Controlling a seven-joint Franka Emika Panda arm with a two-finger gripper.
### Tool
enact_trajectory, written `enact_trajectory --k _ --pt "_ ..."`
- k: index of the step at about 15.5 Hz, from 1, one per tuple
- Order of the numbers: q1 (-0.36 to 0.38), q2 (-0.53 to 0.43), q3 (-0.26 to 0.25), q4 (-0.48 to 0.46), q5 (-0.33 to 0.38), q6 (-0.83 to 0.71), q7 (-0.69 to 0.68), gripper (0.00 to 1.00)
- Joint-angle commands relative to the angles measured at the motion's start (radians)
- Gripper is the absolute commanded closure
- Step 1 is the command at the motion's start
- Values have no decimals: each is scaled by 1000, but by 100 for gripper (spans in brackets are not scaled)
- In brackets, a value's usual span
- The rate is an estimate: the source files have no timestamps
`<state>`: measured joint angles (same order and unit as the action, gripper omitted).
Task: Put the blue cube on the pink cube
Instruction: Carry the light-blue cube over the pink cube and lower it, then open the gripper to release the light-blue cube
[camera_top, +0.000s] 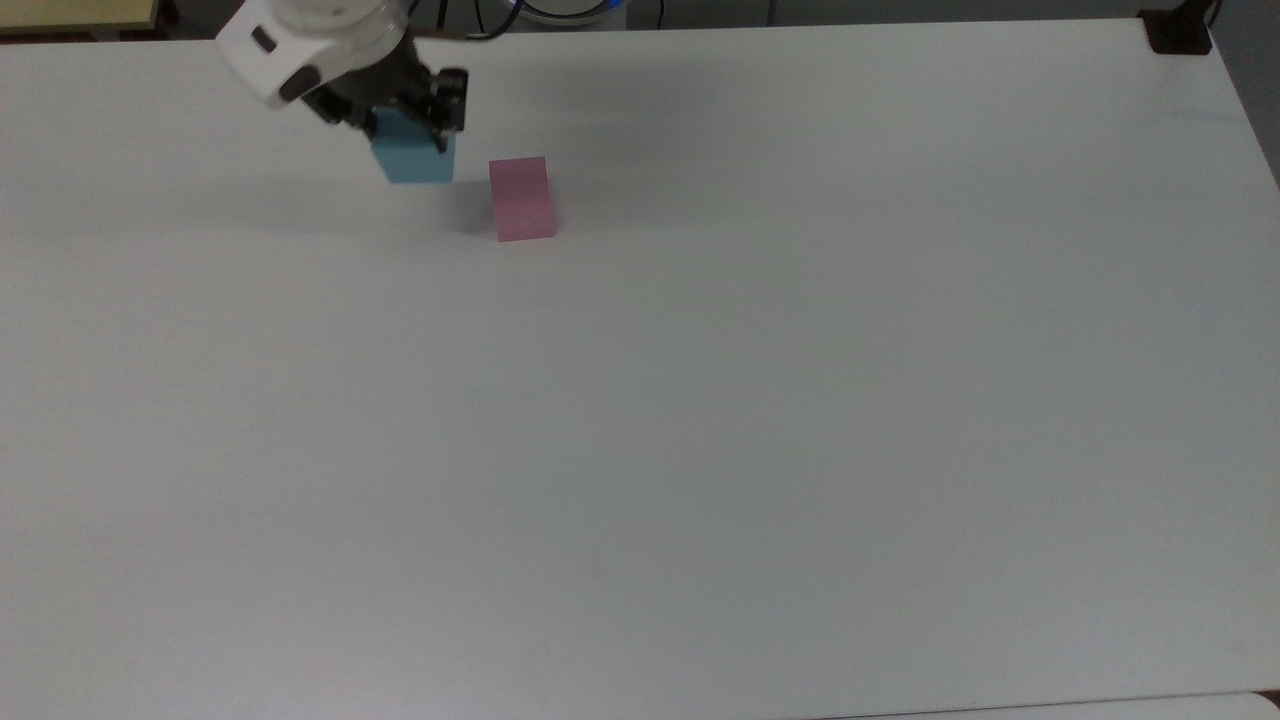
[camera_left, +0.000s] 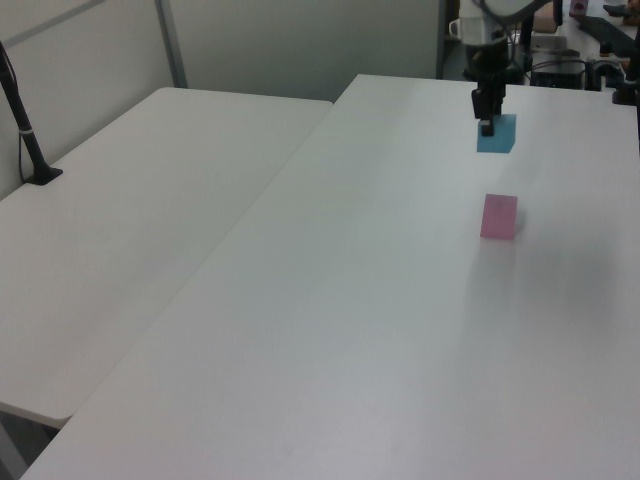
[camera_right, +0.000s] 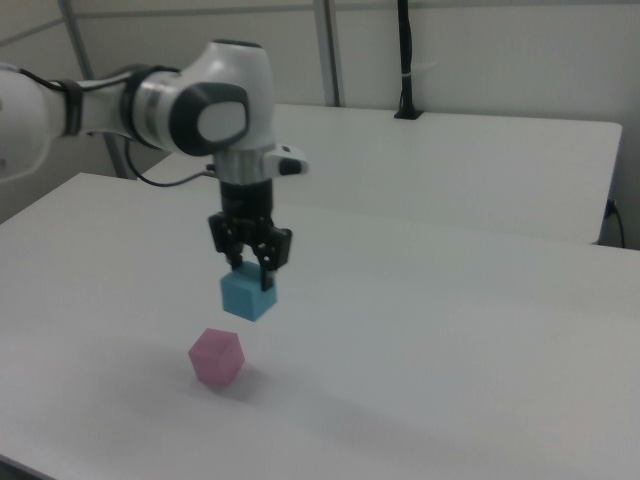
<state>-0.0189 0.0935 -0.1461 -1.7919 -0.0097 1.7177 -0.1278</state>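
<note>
- one two-finger gripper (camera_right: 252, 262) is clamped on the small sky-blue matte cube (camera_right: 248, 295), which hangs above the white table (camera_top: 700, 400).
- the pale pink matte cube (camera_top: 521, 198) sits near the table's far edge in the top view; centre above it, lower squarely.

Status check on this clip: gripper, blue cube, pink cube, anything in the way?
Gripper shut on blue cube, cube lifted clear of the table. Pink cube alone on the table, top bare. Blue cube not yet above it. Nothing between them.
</note>
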Motion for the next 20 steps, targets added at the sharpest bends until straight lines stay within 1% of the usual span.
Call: enact_trajectory --k 1,5,8,10,13,14,16,17,18,19,20 --pt "10 -87 51 -115 11 -12 7 66" --pt "10 -97 101 -191 4 14 22 65" --pt "10 -94 115 -233 0 118 23 65" --pt "11 -87 120 -236 0 144 25 65" --pt "45 -61 120 -236 -21 174 68 65" --pt "45 -54 120 -236 -39 178 82 65" --pt "45 -34 120 -230 -41 181 83 64" --pt "45 -29 120 -230 -41 184 83 61" --pt "45 -26 120 -230 -41 187 83 55" --pt "43 -23 120 -230 -44 187 83 51" --pt "42 -18 120 -228 -56 186 83 28"
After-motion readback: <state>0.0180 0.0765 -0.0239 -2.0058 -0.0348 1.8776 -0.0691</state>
